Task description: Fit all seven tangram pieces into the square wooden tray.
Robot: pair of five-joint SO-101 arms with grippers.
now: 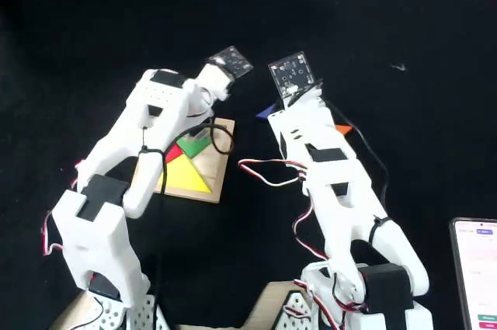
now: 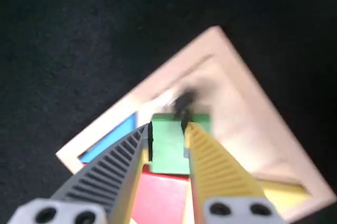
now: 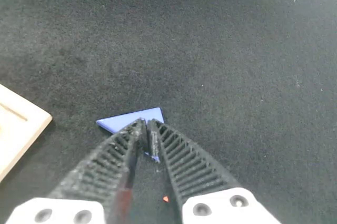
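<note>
The square wooden tray (image 1: 222, 168) lies under my left arm and holds a yellow triangle (image 1: 184, 177), a red piece (image 1: 174, 153) and a green piece (image 1: 195, 146). In the left wrist view my left gripper (image 2: 168, 129) is low over the tray (image 2: 247, 124), shut on the green piece (image 2: 168, 150). Beside it in the tray lie a blue piece (image 2: 108, 139), the red one (image 2: 160, 197) and the yellow one (image 2: 279, 195). My right gripper (image 3: 146, 124) is shut, its tips held above a blue triangle (image 3: 126, 120) that lies flat on the black cloth right of the tray.
An orange piece (image 1: 342, 129) lies on the cloth beside the right arm. A phone (image 1: 475, 268) sits at the lower right edge. A tray corner (image 3: 16, 129) lies close to the blue triangle (image 1: 266, 112). Cables hang from both arms.
</note>
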